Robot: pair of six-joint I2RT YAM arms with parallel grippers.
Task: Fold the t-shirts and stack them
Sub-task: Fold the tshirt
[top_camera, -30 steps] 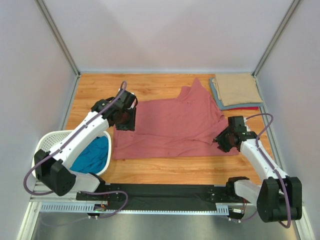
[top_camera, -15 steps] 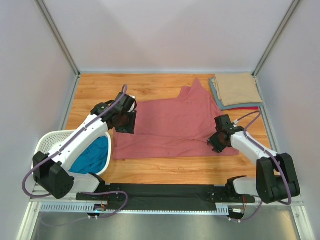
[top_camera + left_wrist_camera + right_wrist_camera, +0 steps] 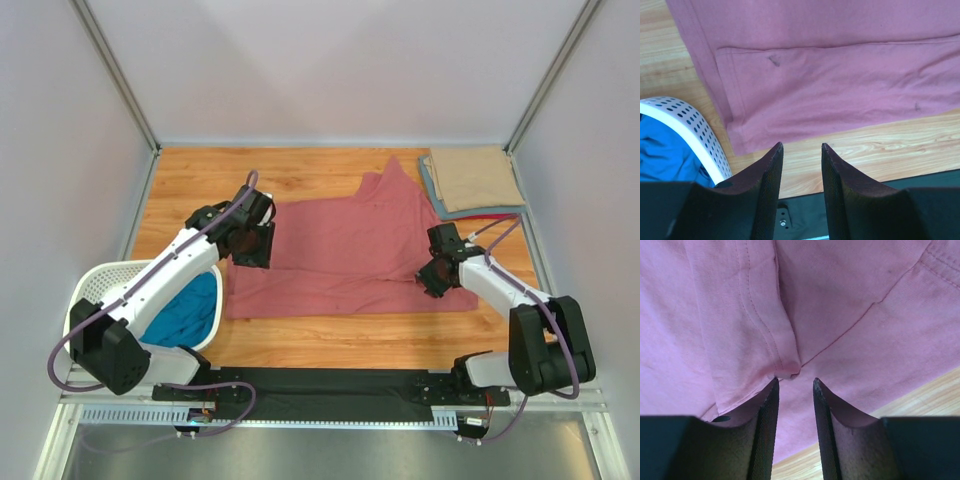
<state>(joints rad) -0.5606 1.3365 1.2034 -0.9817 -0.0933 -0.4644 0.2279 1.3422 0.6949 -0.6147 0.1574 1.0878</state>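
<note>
The dusty rose-red t-shirt [image 3: 345, 250] lies spread on the wooden table, also in the left wrist view [image 3: 830, 85] and the right wrist view [image 3: 840, 305]. My left gripper [image 3: 250, 245] is open and empty above the shirt's left edge; its tips [image 3: 800, 147] hang over the shirt's near corner. My right gripper [image 3: 433, 278] is open over the shirt's right side, its tips [image 3: 795, 382] just short of a folded sleeve hem. A folded stack with a tan t-shirt [image 3: 475, 178] on top, grey-blue and red below, sits back right. A teal blue t-shirt [image 3: 185, 310] lies in the basket.
The white perforated basket [image 3: 95, 285] stands at the left front, its rim also in the left wrist view [image 3: 690, 125]. A black rail [image 3: 330, 382] runs along the table's near edge. Grey walls close the sides and back.
My right gripper has come down a little over the shirt's right side. My left gripper has stayed at the shirt's left edge.
</note>
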